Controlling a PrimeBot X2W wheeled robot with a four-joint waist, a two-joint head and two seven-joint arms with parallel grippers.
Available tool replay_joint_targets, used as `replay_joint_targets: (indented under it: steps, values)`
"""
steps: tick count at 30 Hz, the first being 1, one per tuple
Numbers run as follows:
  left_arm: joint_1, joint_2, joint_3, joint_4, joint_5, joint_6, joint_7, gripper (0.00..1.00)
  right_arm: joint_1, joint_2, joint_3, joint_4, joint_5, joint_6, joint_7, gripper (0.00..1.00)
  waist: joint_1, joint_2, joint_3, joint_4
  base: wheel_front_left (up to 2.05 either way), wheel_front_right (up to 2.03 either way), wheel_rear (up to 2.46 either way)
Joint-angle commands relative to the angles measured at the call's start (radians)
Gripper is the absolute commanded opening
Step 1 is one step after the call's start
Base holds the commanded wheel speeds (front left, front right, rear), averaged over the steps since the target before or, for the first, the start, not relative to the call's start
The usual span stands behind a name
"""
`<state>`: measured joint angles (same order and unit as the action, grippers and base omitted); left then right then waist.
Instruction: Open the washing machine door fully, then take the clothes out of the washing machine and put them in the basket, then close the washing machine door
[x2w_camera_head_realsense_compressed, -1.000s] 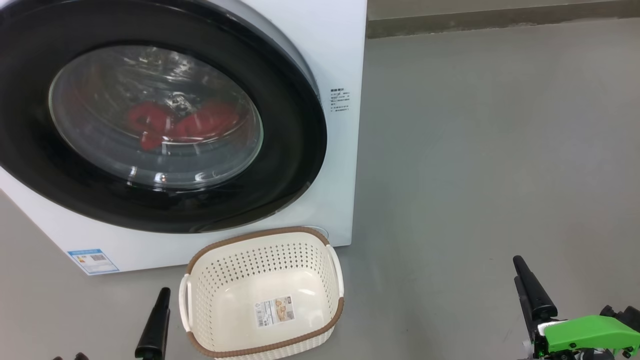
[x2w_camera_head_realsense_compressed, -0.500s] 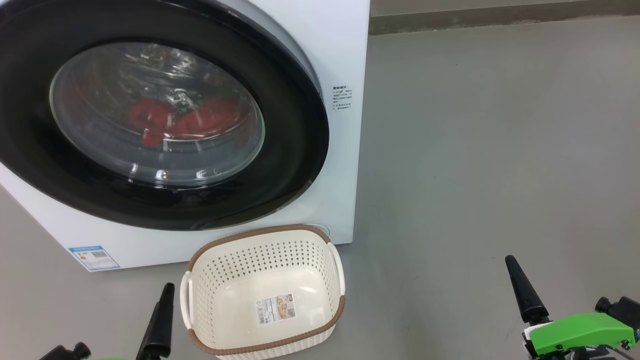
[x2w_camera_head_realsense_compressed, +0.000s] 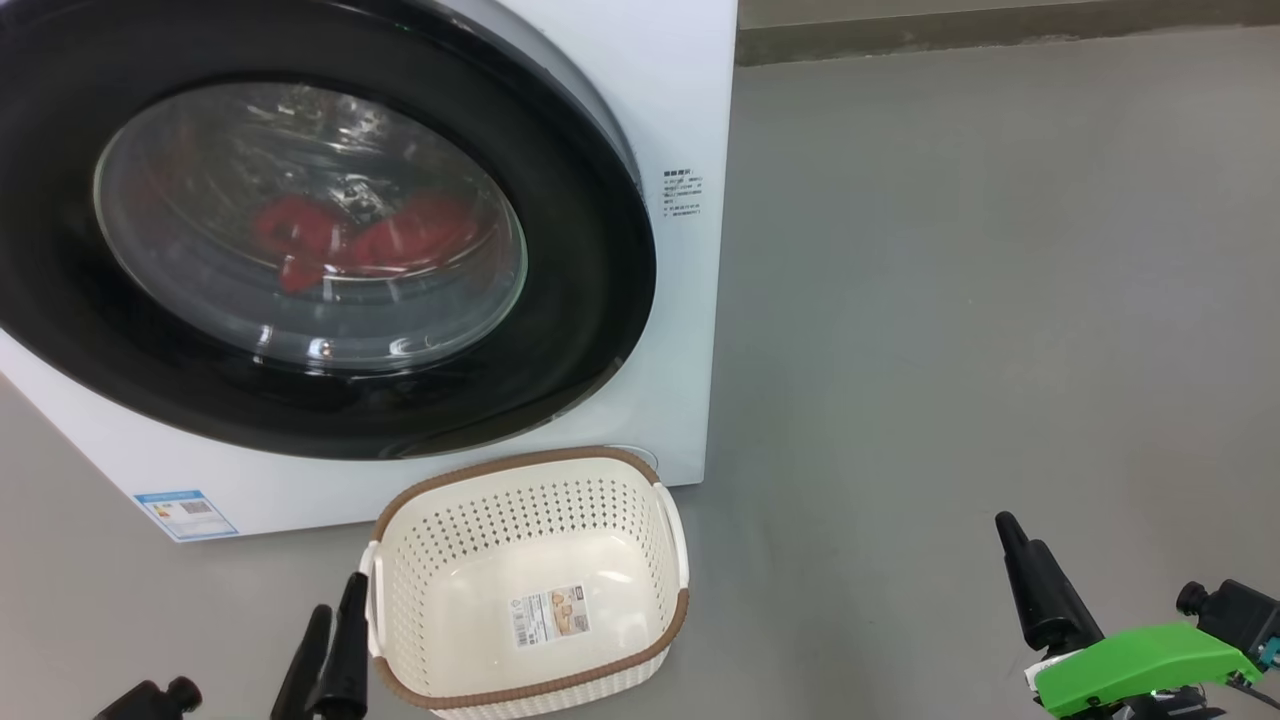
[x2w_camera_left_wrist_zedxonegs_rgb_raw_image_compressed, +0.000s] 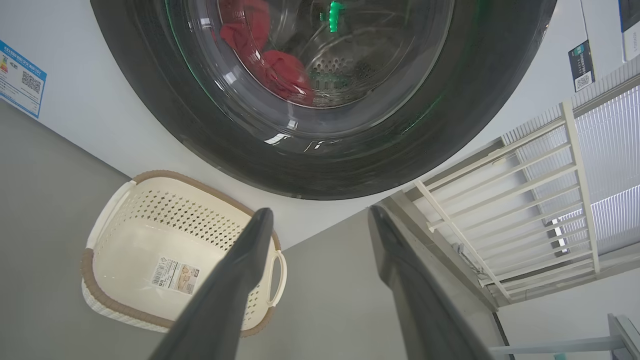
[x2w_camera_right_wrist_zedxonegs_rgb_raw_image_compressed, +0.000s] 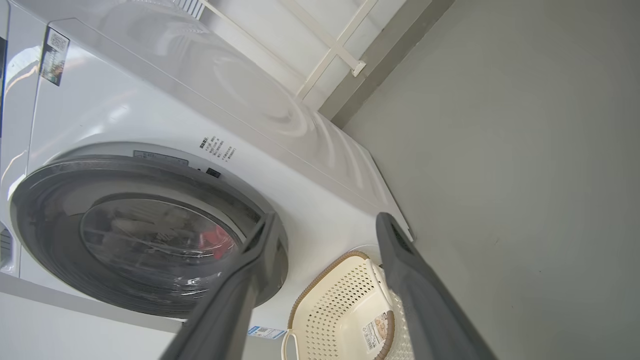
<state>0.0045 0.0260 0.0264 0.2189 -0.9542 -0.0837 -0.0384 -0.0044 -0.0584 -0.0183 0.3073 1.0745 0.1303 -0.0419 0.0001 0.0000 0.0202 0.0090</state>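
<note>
Washing machine door (x2w_camera_head_realsense_compressed: 590, 300) shut, red clothes (x2w_camera_head_realsense_compressed: 390, 240) inside, basket (x2w_camera_head_realsense_compressed: 520, 466) in front. Left gripper (x2w_camera_left_wrist_zedxonegs_rgb_raw_image_compressed: 320, 209) and right gripper (x2w_camera_right_wrist_zedxonegs_rgb_raw_image_compressed: 326, 216) gape wide, holding nothing.

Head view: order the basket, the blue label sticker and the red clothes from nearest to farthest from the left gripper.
From the open left gripper, low on the left:
1. The basket: just right of it, on the floor.
2. The blue label sticker: on the washing machine's lower left front corner.
3. The clothes: farthest, inside, behind the shut door.
</note>
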Motion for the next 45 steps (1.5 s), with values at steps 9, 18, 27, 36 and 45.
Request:
replay_joint_targets:
  steps: [9, 18, 27, 36, 45]
  values:
    - [-0.003, 0.018, 0.003, -0.056, 0.132, 0.023, -0.037, 1.0, -0.014, -0.021, 0.026, -0.038, -0.11, 0.0, -0.035, 1.0, -0.0001, 0.0, 0.006, 0.002, 0.0, 0.0, 0.0]
    - [0.006, 0.019, -0.005, -0.078, 0.25, 0.038, -0.064, 1.0, -0.017, -0.025, 0.042, -0.043, -0.192, 0.0, -0.061, 1.0, -0.0001, 0.0, 0.01, -0.002, 0.0, 0.0, 0.0]
    - [0.01, 0.019, -0.006, -0.091, 0.351, 0.051, -0.09, 1.0, -0.017, -0.03, 0.058, -0.05, -0.276, 0.0, -0.088, 1.0, -0.0001, 0.0, 0.015, -0.002, 0.0, 0.0, 0.0]
    - [0.014, 0.02, -0.01, -0.101, 0.451, 0.063, -0.117, 1.0, -0.011, -0.037, 0.066, -0.057, -0.361, 0.0, -0.114, 1.0, -0.0001, 0.0, 0.016, 0.005, 0.0, 0.0, 0.0]
    - [0.024, 0.021, -0.013, -0.114, 0.553, 0.071, -0.144, 1.0, 0.009, -0.042, 0.059, -0.066, -0.447, 0.0, -0.141, 1.0, -0.0001, 0.0, 0.011, 0.012, 0.0, 0.0, 0.0]
